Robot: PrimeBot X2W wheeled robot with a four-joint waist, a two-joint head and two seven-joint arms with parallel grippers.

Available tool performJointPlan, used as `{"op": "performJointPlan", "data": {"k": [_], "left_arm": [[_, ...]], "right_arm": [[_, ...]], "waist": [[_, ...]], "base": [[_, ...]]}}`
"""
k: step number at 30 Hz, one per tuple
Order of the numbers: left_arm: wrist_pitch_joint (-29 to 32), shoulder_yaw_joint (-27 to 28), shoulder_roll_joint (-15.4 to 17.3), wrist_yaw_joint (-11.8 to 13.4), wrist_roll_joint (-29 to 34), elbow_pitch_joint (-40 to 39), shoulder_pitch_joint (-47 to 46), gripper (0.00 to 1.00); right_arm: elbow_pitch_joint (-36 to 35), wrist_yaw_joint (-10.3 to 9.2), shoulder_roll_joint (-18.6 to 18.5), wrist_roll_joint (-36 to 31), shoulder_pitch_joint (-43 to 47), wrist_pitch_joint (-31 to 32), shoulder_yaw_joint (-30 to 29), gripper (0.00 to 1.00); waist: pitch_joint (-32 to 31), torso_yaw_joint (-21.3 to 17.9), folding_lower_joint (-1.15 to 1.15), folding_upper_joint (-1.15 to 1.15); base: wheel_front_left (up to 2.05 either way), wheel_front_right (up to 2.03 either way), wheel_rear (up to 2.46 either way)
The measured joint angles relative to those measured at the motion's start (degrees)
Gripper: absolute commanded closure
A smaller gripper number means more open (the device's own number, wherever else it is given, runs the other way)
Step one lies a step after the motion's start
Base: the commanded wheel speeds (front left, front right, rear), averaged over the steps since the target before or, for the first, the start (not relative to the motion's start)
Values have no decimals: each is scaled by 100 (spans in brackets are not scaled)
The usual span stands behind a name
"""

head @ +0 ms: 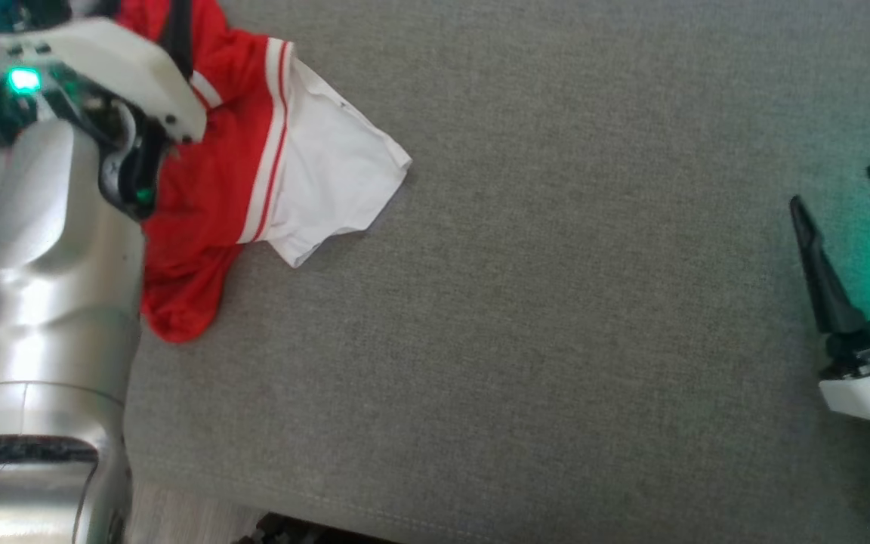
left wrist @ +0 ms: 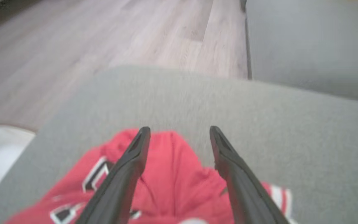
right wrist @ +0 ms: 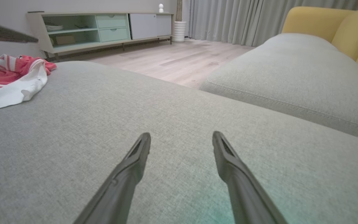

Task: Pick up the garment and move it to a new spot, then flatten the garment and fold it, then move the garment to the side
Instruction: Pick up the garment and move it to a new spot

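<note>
- The garment (head: 223, 189), a red-and-white jersey, lies crumpled at the far left of the grey seat cushion (head: 556, 340), close to its left edge. A white panel (head: 329, 174) is spread toward the right and a red lobe (head: 178, 310) is bunched toward the near side.
- The left gripper (left wrist: 179, 129) is held just over the red part of the bunch, its jaws spread wide with nothing between them. Whether the tips touch cloth cannot be told from the blurred left wrist view.
- The right gripper (head: 837, 187) is held over bare cushion at the right, well apart from the garment, its jaws likewise wide and empty.
- The step in hand is judged to be the first pick-up, not yet made.
- A sound grasp is likely if the left fingers are lowered straight into a raised fold of red cloth, so that a thick pinch is taken rather than a single layer or the cushion cover.
- The jaws should be closed fully before any lift, and the trailing white panel should be raised clear of the cushion rather than dragged.
- The open middle of the cushion, between the two grippers, is judged the sensible new spot, since both arms can be used there for flattening.
- Cloth nudged further left could slide off the edge toward the floor (left wrist: 135, 37).
</note>
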Motion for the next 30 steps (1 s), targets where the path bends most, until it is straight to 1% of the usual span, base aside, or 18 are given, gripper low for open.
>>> {"op": "performJointPlan", "data": {"k": [1,3,5,7,8,9,10,14,16,20,24,27,30], "left_arm": [[237,-48,7,-2,-204,415,-21,0],[471,-142,5,-21,-364,806,-14,0],[661,-264,2,-43,-572,1006,-12,0],[713,-353,23,-43,-738,1072,-46,0],[701,-394,53,-44,-780,1109,-79,27],[615,-439,79,-45,-803,1148,-102,60],[461,-471,107,-44,-813,1188,-109,100],[-158,-504,221,-44,-815,1359,-108,100],[-366,-560,244,-44,-821,1361,-126,100],[-603,-894,388,-44,-962,1147,-352,100],[-732,-1403,597,-44,-1007,649,-599,100],[-739,-1735,732,-44,-1110,247,-671,100],[-710,-2039,869,-44,-1291,-148,-676,100]], "right_arm": [[-109,0,-55,1,-1,15,-53,0],[-177,0,-111,1,-3,57,-66,0],[-221,0,-137,0,-14,75,-96,0],[-249,0,-137,0,-53,124,-113,0],[-255,0,-137,0,-89,124,-115,0],[-265,0,-137,0,-117,124,-115,0],[-268,0,-137,0,-135,124,-114,0],[-175,0,-113,0,-231,120,-26,0],[-92,-1,-8,0,-299,105,40,0],[199,-1,332,1,-381,4,209,0],[450,0,781,44,-386,-11,312,0],[482,0,1115,83,-355,-12,371,0],[513,-1,1371,86,-215,-12,421,0]], "waist": [[100,-32,0,0],[179,-54,0,0],[237,-71,0,0],[282,-77,-1,0],[300,-78,-1,0],[312,-78,-1,0],[315,-81,0,0],[211,-109,0,0],[92,-143,0,0],[-255,-261,-1,0],[-713,-466,-1,0],[-1064,-698,-2,0],[-1372,-1019,-2,0]], "base": [[0,0,0],[0,0,0],[0,0,0],[0,0,0],[0,0,0],[0,0,0],[0,0,0],[0,0,0],[0,0,0],[0,0,0],[0,0,0],[0,0,0],[0,0,0]]}}
